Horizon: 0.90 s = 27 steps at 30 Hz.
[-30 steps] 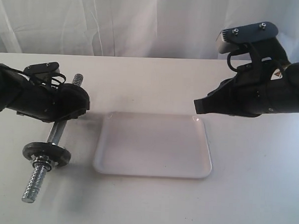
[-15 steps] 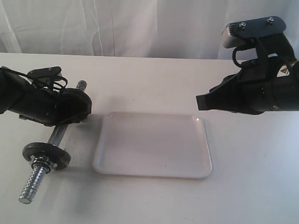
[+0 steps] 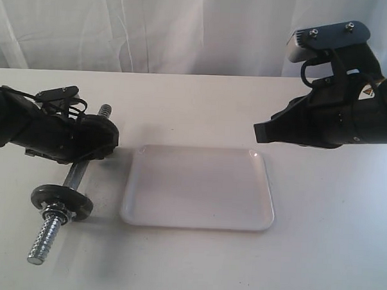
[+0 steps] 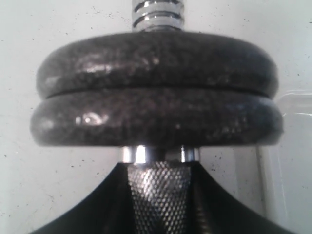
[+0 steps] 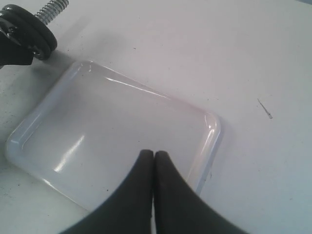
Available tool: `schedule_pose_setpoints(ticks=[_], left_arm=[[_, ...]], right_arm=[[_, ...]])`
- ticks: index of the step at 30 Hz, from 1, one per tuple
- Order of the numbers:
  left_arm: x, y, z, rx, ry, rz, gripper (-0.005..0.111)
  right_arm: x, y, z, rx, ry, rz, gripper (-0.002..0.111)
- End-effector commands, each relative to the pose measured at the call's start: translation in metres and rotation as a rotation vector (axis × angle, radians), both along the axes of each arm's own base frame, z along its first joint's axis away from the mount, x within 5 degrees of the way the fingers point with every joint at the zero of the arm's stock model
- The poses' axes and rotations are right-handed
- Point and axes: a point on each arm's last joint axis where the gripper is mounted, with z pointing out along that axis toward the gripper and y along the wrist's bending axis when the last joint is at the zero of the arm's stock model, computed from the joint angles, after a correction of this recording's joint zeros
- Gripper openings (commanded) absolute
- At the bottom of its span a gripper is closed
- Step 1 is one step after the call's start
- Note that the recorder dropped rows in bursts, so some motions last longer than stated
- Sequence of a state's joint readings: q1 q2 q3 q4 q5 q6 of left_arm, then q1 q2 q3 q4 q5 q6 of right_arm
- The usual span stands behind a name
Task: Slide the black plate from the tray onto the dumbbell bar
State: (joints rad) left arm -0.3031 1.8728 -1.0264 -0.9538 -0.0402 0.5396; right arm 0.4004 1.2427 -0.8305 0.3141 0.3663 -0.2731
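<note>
The white tray (image 3: pixel 198 187) lies mid-table with nothing in it. The chrome dumbbell bar (image 3: pixel 76 172) lies left of it. My left gripper (image 3: pixel 102 140) is shut on the bar's knurled grip (image 4: pixel 159 195). Just past its fingertips, two black discs (image 4: pixel 156 87) sit pressed together on the bar, with the threaded end (image 4: pixel 158 12) beyond them. I cannot tell which of them is the black plate. Another black disc (image 3: pixel 61 200) sits near the bar's front end. My right gripper (image 3: pixel 259 134), also (image 5: pixel 154 155), hangs shut and empty over the tray's far right corner.
A white curtain closes off the back of the white table (image 3: pixel 330 254). The stacked discs (image 5: pixel 29 29) and my left arm lie just off the tray's (image 5: pixel 122 122) left far corner.
The left gripper with the bar has sunk slightly and turned a little. The right gripper moved very slightly up. Both are nearly still over the last half second.
</note>
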Motion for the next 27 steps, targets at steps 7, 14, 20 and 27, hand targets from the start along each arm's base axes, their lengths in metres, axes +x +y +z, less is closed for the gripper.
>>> schedule_pose_setpoints(ticks=[7, 14, 20, 27], left_arm=[[0.0029, -0.0034, 0.0147, -0.073, -0.012, 0.038, 0.045], [0.0021, -0.0043, 0.0146, -0.085, -0.002, 0.036, 0.049], [0.0021, -0.0043, 0.0146, -0.085, -0.002, 0.036, 0.049], [0.0015, -0.0045, 0.0176, -0.09, -0.006, 0.032, 0.049]], right_arm=[[-0.002, -0.001, 0.0008, 0.005, -0.004, -0.003, 0.0], [-0.002, -0.001, 0.0008, 0.005, -0.004, -0.003, 0.0], [-0.0021, -0.001, 0.0007, 0.004, -0.002, -0.002, 0.0], [-0.0025, -0.0011, 0.0003, 0.001, 0.003, 0.0, 0.0]])
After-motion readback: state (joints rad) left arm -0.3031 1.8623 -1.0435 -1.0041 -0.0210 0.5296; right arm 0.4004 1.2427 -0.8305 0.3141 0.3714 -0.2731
